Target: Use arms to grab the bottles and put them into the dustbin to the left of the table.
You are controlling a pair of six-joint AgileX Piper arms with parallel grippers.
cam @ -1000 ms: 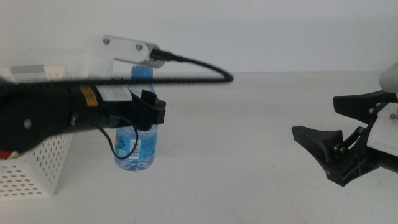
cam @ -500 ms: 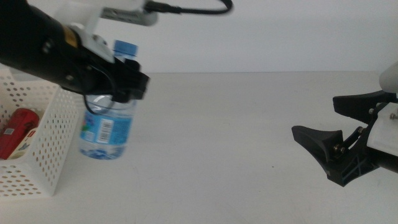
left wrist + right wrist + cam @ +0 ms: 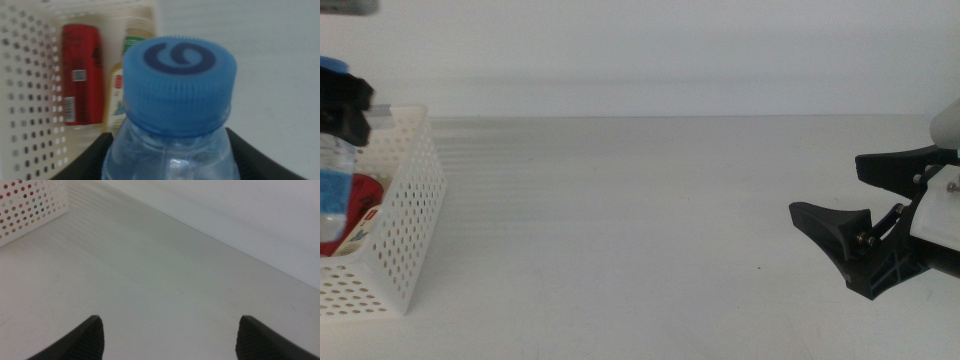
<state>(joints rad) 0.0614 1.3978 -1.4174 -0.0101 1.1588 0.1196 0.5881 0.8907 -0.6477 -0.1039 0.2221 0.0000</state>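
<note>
water bottle: The water bottle [image 3: 175, 115], clear with a blue cap, hangs over the left end of the table, above the bin [image 3: 405, 200]; a second ago it stood on the table right of the bin, and half a second ago it was lifted and tilted just beside the bin's wall.
left gripper: The left gripper [image 3: 170, 157] is clamped on the bottle below the cap, one dark jaw on each side of the neck. In the middle view only a dark part of it shows at the far left edge, where before the whole arm crossed the picture.
bin: The white bin with round holes stands at the left end of the table. Inside it lie the red can [image 3: 80, 75] and the yellow bottle [image 3: 122, 85], side by side.
meaning for the task: Two of the three containers are already in the bin, and the third one is above it. It seems only the release is left.
right gripper: The right gripper [image 3: 865, 225] waits raised at the right side, jaws spread wide and holding nothing; it has not moved.
table: The table [image 3: 650, 220] is plain white and flat.
room: Behind the table is only a pale, bare wall.
</note>
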